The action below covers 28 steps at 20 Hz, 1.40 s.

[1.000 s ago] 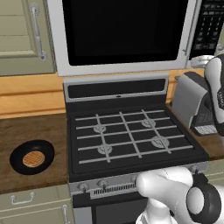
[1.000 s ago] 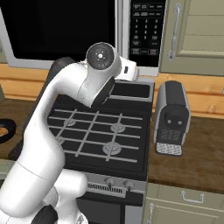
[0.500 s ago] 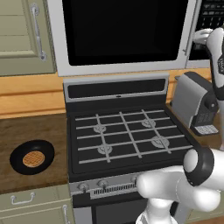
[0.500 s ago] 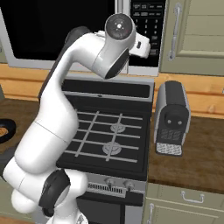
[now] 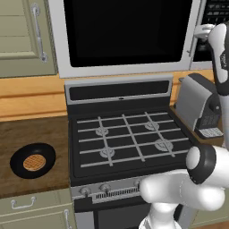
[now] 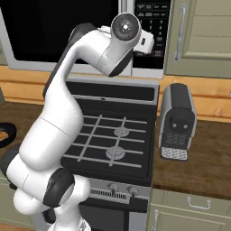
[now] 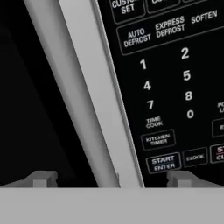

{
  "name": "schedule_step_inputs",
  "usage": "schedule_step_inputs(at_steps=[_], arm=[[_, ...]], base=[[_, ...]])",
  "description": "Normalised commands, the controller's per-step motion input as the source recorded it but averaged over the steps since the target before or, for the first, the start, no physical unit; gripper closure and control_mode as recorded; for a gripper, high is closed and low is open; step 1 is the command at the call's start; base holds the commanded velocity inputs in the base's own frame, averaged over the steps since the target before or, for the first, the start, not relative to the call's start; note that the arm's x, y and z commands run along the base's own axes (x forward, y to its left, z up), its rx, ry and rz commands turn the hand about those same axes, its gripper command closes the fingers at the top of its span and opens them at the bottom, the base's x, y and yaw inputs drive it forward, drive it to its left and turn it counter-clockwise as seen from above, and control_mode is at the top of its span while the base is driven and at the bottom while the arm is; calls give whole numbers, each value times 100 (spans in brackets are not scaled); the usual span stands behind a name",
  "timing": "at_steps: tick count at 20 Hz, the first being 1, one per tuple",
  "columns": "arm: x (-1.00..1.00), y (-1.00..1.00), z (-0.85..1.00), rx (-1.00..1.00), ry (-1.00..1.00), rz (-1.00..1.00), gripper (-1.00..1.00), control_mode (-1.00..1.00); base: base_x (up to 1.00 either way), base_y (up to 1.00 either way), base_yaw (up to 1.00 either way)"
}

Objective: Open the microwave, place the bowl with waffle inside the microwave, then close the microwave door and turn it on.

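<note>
The microwave (image 5: pixel 125 67) hangs above the stove, and the microwave door (image 5: pixel 125 31) is closed. My gripper (image 7: pixel 111 179) is open and held up close to the door's vertical silver handle (image 7: pixel 87 87). One fingertip (image 7: pixel 41 178) is on the glass side of the handle. The other fingertip (image 7: pixel 181 178) sits below the black keypad (image 7: pixel 175 87). The handle is between them. The hand (image 5: pixel 203 31) shows at the door's right edge. The black bowl (image 5: pixel 15 163) sits on the left counter with the waffle (image 5: pixel 32 162) in it. The bowl's edge (image 6: pixel 5 133) shows at the far left.
A black gas stove (image 5: pixel 129 143) stands below the microwave. A grey coffee machine stands on the right counter. Beige cabinet doors (image 5: pixel 22 36) (image 6: pixel 198 36) flank the microwave. My white arm (image 6: pixel 67 113) arches over the stove.
The arm has swung upward, lifting the hand from beside the coffee machine to the microwave door's handle. The jaws stayed open. The bowl has not moved.
</note>
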Motion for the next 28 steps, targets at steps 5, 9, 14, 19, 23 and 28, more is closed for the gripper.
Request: schedule_step_inputs(at_steps=[5, 9, 14, 19, 23, 28], arm=[[14, 29, 0, 0, -13, 0, -100, -100], [52, 0, 0, 4, 0, 0, -100, -100], [48, -20, 0, 8, 0, 0, -100, -100], [42, -23, 0, 9, 0, 0, -100, -100], [38, -6, -4, 3, 1, 0, 100, -100], [25, -3, -5, 0, 4, 0, 100, -100]], base=[[0, 0, 0], [0, 0, 0], [0, 0, 0], [0, 0, 0], [0, 0, 0], [0, 0, 0]])
